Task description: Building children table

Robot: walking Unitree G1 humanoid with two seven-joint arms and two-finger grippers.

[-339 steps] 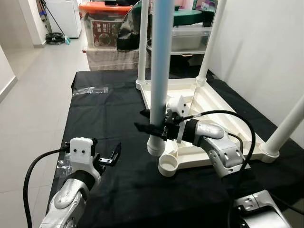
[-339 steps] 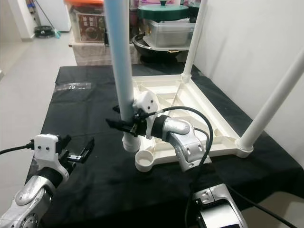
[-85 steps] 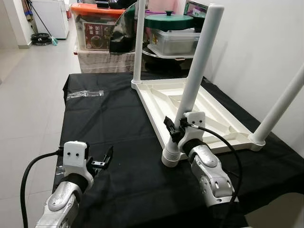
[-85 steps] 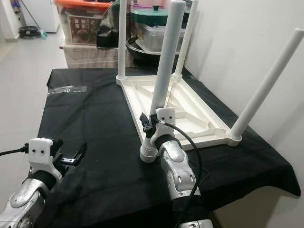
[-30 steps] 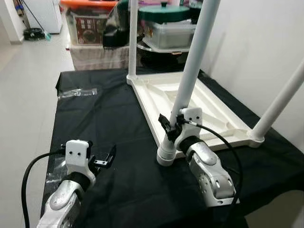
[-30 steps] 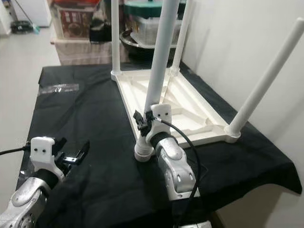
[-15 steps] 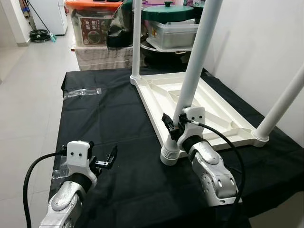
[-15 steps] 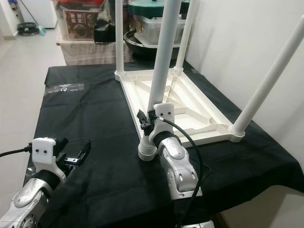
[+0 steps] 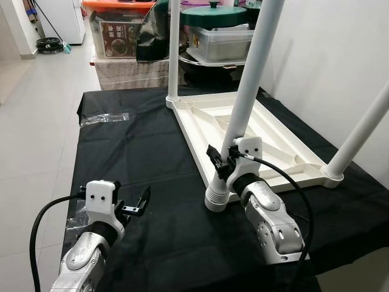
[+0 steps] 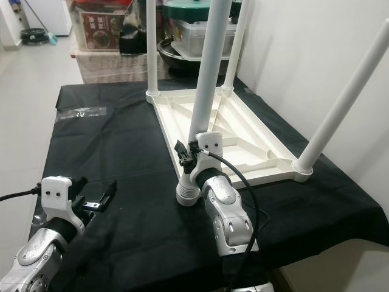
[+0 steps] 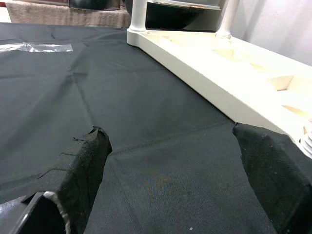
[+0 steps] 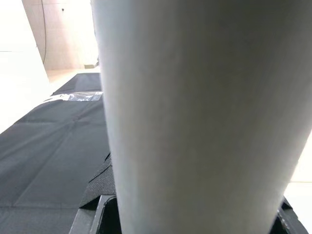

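The right end effector is clamped on a smooth white tubular leg seated in the ribbed tabletop's six-o'clock corner. The left end effector, fingers apart, hovers over the black cloth-covered worktop at eight o'clock.

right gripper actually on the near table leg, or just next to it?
Touching. In the left eye view the right gripper is closed around the near table leg just above its socket; in the right wrist view the leg sits between the fingers without a gap.
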